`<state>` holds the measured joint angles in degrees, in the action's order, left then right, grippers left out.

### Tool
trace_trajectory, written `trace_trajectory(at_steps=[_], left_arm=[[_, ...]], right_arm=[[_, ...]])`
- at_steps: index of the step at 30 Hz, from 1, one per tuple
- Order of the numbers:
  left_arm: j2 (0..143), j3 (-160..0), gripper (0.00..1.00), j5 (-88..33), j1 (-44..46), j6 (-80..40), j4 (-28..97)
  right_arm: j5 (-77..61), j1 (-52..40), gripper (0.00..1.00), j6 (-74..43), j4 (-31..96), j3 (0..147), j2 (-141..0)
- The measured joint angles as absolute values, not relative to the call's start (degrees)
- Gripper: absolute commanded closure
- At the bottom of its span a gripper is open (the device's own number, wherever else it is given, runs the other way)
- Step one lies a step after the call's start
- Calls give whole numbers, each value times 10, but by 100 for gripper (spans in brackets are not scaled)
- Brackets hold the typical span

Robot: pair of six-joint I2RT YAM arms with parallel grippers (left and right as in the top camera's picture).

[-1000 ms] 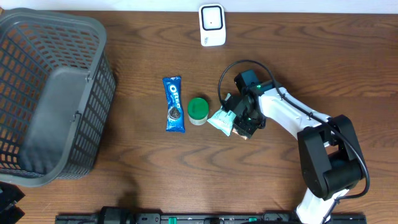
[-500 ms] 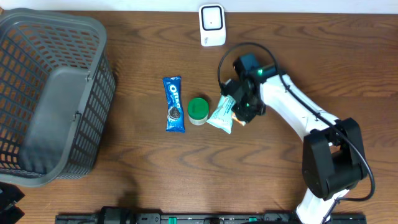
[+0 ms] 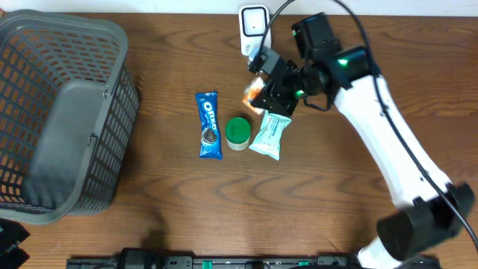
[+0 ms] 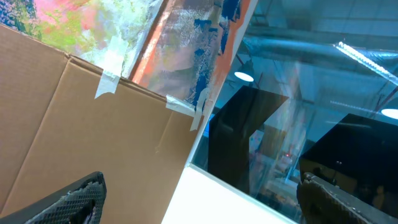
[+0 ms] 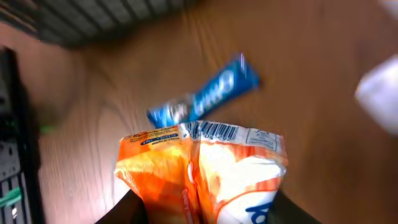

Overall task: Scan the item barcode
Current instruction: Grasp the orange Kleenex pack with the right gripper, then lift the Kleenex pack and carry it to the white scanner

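Note:
An orange-and-white snack packet (image 5: pixel 199 174) is the item; my right gripper (image 5: pixel 208 211) is shut on it, and its barcode (image 5: pixel 214 130) shows on the top edge. In the overhead view the packet (image 3: pixel 252 94) hangs above the table in the right gripper (image 3: pixel 263 88), just below the white scanner (image 3: pixel 254 30) at the back edge. The scanner is a white blur (image 5: pixel 379 93) at the right of the right wrist view. My left gripper (image 4: pixel 202 202) is open, with nothing between its fingers (image 4: pixel 74 196), and faces away from the table towards a cardboard box.
A blue Oreo pack (image 3: pixel 209 125), a green round tin (image 3: pixel 237 132) and a mint-green packet (image 3: pixel 269 136) lie in a row mid-table. A large grey basket (image 3: pixel 112 112) fills the left side. The Oreo pack (image 5: pixel 205 96) also shows beyond the held packet.
My right arm has lifted the orange packet from beside the mint-green packet and carried it up and back towards the scanner. The other items have not moved.

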<state>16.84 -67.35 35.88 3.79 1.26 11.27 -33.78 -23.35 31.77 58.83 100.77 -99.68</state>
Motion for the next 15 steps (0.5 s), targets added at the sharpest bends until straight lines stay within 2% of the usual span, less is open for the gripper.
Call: trace_trajectory(at_steps=[6,9,15], left_arm=[[168,-674,2,359,38,13,113],[168,-674,2,359,38,12,113],[168,-674,2,359,38,13,111]], right_arm=[[-451,-234,63,424,577,1013,-917],[-521,-234,61,517,606,1014,-887],[-550,-234,60,615,631,1014,-871]])
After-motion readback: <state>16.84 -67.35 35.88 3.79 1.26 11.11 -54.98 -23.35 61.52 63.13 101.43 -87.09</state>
